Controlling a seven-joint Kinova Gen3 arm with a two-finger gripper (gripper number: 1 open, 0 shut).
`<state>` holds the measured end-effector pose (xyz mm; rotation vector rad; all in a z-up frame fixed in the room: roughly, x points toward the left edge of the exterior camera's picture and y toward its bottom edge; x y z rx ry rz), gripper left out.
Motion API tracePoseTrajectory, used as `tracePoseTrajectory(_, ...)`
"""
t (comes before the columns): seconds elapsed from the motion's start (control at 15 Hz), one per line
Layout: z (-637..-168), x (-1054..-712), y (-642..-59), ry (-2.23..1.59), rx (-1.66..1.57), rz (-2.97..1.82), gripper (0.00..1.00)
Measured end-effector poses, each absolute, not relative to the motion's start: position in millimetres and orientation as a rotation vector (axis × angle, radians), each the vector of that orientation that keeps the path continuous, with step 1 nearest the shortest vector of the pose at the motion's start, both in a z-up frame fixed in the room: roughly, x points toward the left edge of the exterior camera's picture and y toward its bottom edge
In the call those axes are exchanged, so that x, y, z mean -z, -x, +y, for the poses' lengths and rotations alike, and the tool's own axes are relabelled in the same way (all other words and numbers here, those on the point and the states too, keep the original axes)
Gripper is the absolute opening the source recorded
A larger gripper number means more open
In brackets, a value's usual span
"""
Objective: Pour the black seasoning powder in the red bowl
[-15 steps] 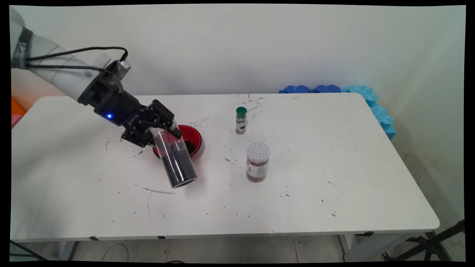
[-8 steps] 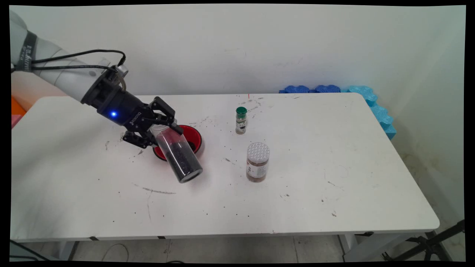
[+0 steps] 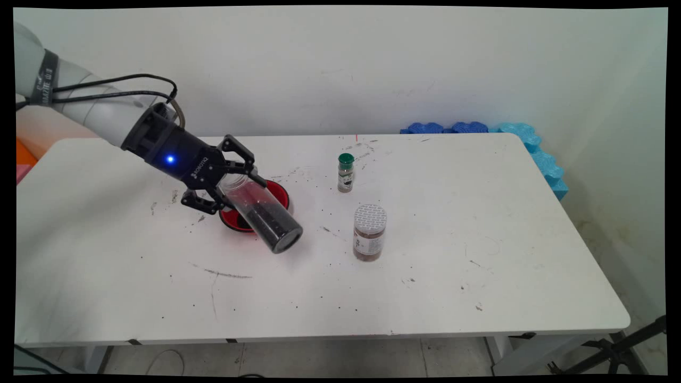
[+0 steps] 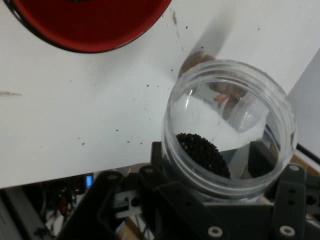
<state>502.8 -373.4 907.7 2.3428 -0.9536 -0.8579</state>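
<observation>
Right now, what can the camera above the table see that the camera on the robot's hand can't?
Only the main view shows the green-capped bottle, the blue foam and the whole table. Only the hand view looks into the clear jar's open mouth at the dark grains lying inside. Both show the gripper holding the jar, the red bowl and the brown jar.

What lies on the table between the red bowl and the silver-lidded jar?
Main view: nothing stands between the red bowl and the silver-lidded jar, only bare table with dark specks; the pincer's tilted clear jar hangs above the bowl's side.
</observation>
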Motion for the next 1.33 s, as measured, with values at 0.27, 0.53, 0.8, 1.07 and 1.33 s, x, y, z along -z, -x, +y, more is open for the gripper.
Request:
tracePoseTrajectory(0.27, -375, -905, -503, -2.389, 0.91, -0.82, 0.0)
tracePoseTrajectory(0.53, -378, -904, -502, -2.412, 0.952, -0.718, 0.0)
tracePoseTrajectory(0.8, -382, -904, -501, -2.425, 0.998, -0.613, 0.0)
tracePoseTrajectory(1.07, -384, -905, -501, -2.426, 1.04, -0.527, 0.0)
tracePoseTrajectory(1.33, -386, -905, -501, -2.428, 1.077, -0.449, 0.0)
